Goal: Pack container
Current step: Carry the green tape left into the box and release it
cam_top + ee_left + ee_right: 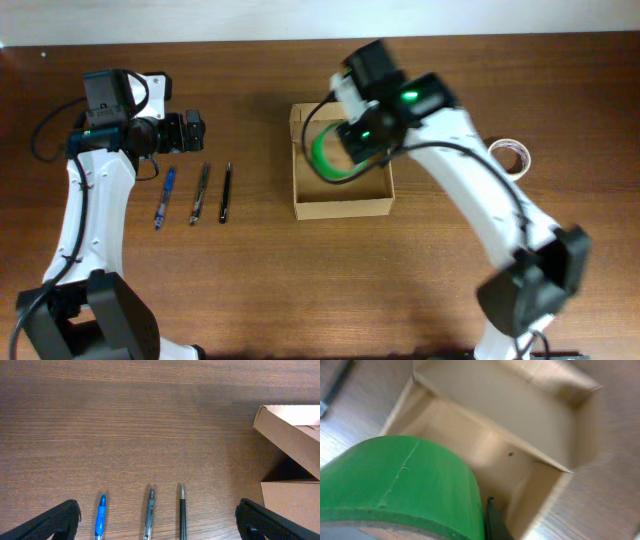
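The container (340, 208), a small tan cardboard box, stands open at the table's middle with its flap lid (285, 425) raised at the back. My right gripper (352, 148) hangs over the box's middle, shut on the wall of a green tape roll (324, 152). The right wrist view has the roll (405, 480) filling the lower left, one dark finger (492, 520) pressed against it, and the box's bare inside (510, 410) beyond. My left gripper (157, 512) is open above three pens, holding nothing.
A blue pen (163, 197), a grey pen (200, 192) and a black pen (226, 192) lie side by side left of the box. A pale tape roll (512, 155) lies on the table at the right, beside my right arm.
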Tool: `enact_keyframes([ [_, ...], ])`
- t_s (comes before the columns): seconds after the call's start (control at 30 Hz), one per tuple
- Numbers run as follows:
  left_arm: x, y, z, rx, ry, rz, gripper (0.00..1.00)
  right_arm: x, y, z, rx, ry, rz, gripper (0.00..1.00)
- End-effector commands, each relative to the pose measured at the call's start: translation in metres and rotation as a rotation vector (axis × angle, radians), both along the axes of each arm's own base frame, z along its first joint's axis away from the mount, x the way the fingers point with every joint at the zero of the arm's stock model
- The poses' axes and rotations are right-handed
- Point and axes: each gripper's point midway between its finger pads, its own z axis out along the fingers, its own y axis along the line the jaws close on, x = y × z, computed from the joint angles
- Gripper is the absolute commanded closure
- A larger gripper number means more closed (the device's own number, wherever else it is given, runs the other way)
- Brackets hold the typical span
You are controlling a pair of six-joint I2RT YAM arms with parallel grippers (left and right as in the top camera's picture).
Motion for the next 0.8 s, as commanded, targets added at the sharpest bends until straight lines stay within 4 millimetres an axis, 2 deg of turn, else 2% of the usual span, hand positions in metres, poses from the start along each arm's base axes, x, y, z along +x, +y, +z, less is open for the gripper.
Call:
enact_keyframes([
  [0.0, 0.005, 0.0, 0.006, 0.001, -0.018, -0.018, 0.01, -0.002, 0.01, -0.028, -0.06, 0.039, 0.035, 0.96],
  [0.1, 0.005, 0.0, 0.006, 0.001, -0.018, -0.018, 0.01, 0.0, 0.011, -0.054, -0.089, 0.085, 0.029, 0.96],
  [0.27, 0.005, 0.0, 0.006, 0.001, -0.018, -0.018, 0.01, 0.006, 0.015, -0.083, -0.108, 0.117, 0.03, 0.96],
  [0.57, 0.005, 0.0, 0.006, 0.001, -0.018, -0.018, 0.01, 0.025, 0.026, -0.109, -0.09, 0.093, 0.012, 0.96],
  [0.77, 0.005, 0.0, 0.006, 0.001, -0.018, -0.018, 0.01, 0.026, 0.026, -0.123, -0.1, 0.109, 0.011, 0.96],
])
